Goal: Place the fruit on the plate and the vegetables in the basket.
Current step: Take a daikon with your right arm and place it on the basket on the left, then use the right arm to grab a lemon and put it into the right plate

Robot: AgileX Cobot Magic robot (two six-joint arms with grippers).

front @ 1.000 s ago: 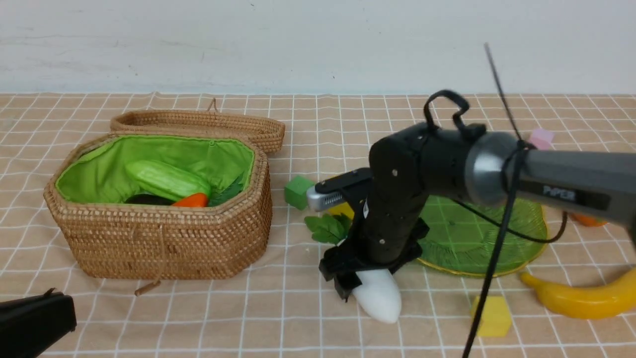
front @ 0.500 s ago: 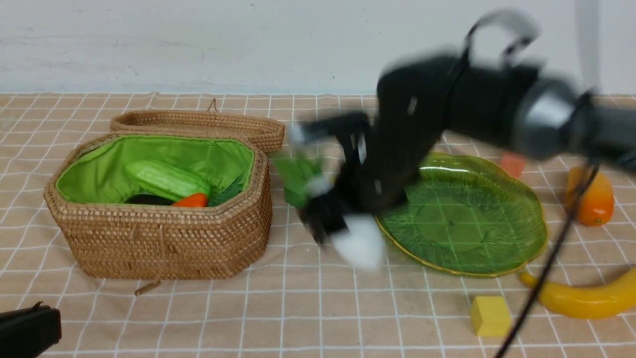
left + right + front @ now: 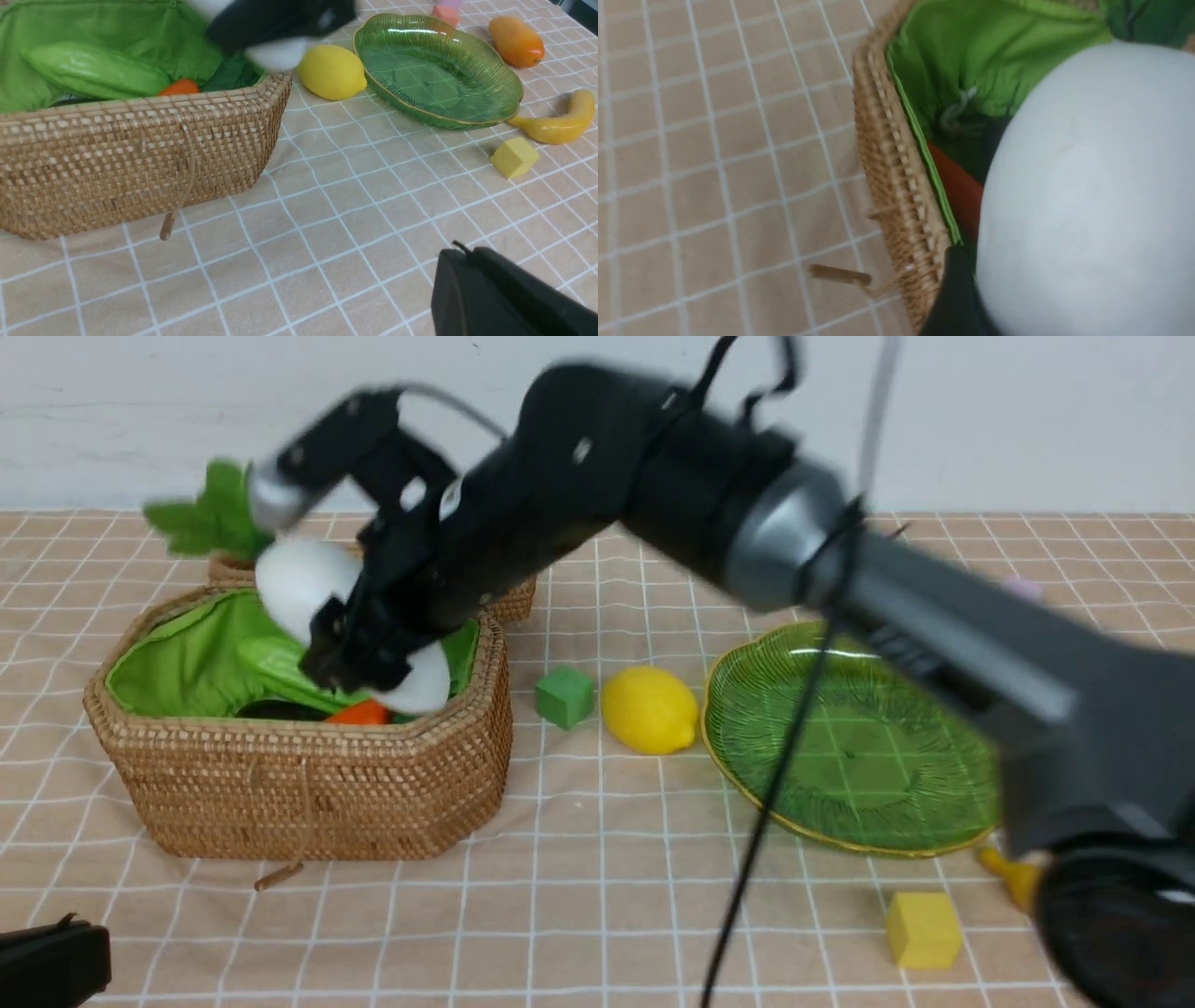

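Observation:
My right gripper (image 3: 359,649) is shut on the white radish (image 3: 297,581) and holds it tilted over the open wicker basket (image 3: 308,784), leaves (image 3: 207,519) up and to the left. In the right wrist view the radish (image 3: 1083,196) fills the right part of the frame beside one black finger (image 3: 955,298). A light-green cucumber (image 3: 93,70), an orange carrot (image 3: 360,713) and a dark eggplant (image 3: 269,711) lie in the basket. The lemon (image 3: 649,709) sits left of the green plate (image 3: 859,747). The banana (image 3: 560,123) and the orange mango-like fruit (image 3: 516,35) lie to the right of the plate. My left gripper (image 3: 462,261) is shut, low at the front left.
A green cube (image 3: 564,696) stands between basket and lemon, and a yellow cube (image 3: 922,930) sits in front of the plate. Pink cubes (image 3: 446,11) lie behind the plate. The basket's lid (image 3: 512,602) lies open behind it. A wall closes off the back.
My right arm lifted the radish off the cloth beside the plate and swung it left over the basket, uncovering the lemon. The left gripper barely moved.

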